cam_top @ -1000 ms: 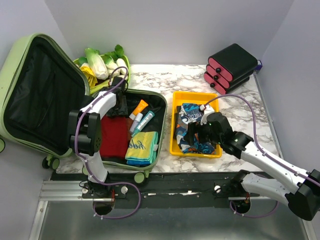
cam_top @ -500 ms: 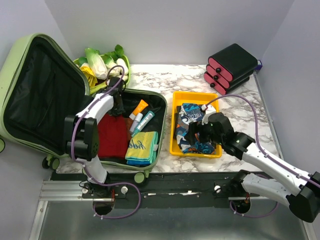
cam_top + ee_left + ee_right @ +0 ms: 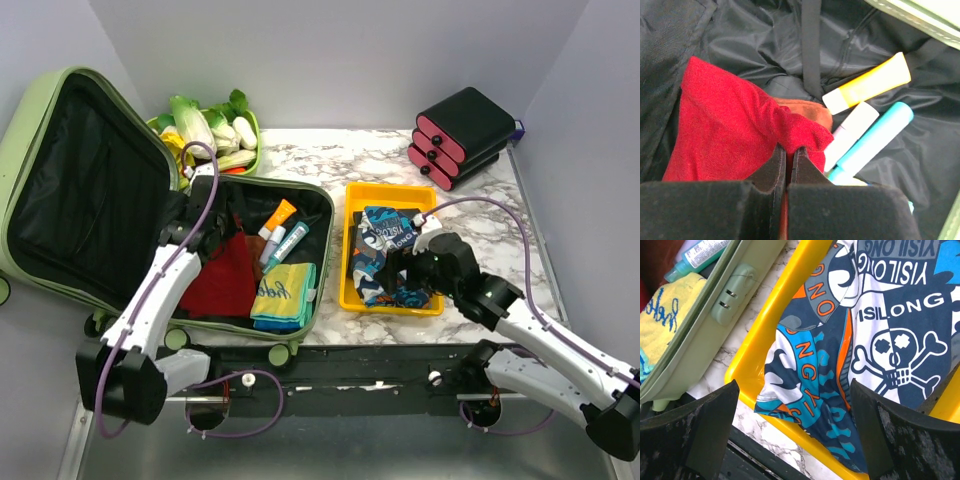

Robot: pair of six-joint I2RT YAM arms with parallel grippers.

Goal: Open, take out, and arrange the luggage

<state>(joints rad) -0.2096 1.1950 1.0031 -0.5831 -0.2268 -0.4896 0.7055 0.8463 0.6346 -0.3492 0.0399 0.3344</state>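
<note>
The luggage [image 3: 85, 190] is lying wide open on the left side of the marble table [image 3: 330, 155], its lid leaning back against the left wall with the black lining showing and its wheeled base sitting flat at the near edge. Inside the base, the left gripper [image 3: 786, 152] is lifting at a slant, jaws pressed almost together on a fold of the red cloth [image 3: 725, 125], and the cloth is bunching up around the fingertips. Just beside that fold, an orange tube with a white cap [image 3: 870, 82], a white tube [image 3: 852, 132] and a teal tube [image 3: 875, 137] are lying side by side on the lining. A yellow towel with blue lettering [image 3: 284, 293] is sitting in the near right corner of the base.

Over on the right, the yellow tray [image 3: 392, 189] is resting on the table just beside the suitcase. The right gripper [image 3: 794, 390] is hanging over it with its jaws spread wide, gripping nothing, and a blue, white and orange patterned garment [image 3: 880, 340] with a skull print is lying in the tray beneath them.

At the back, a green basket of vegetables [image 3: 215, 130] is standing behind the suitcase, and a black box with pink-red ends [image 3: 465, 130] is sitting in the far right corner.
</note>
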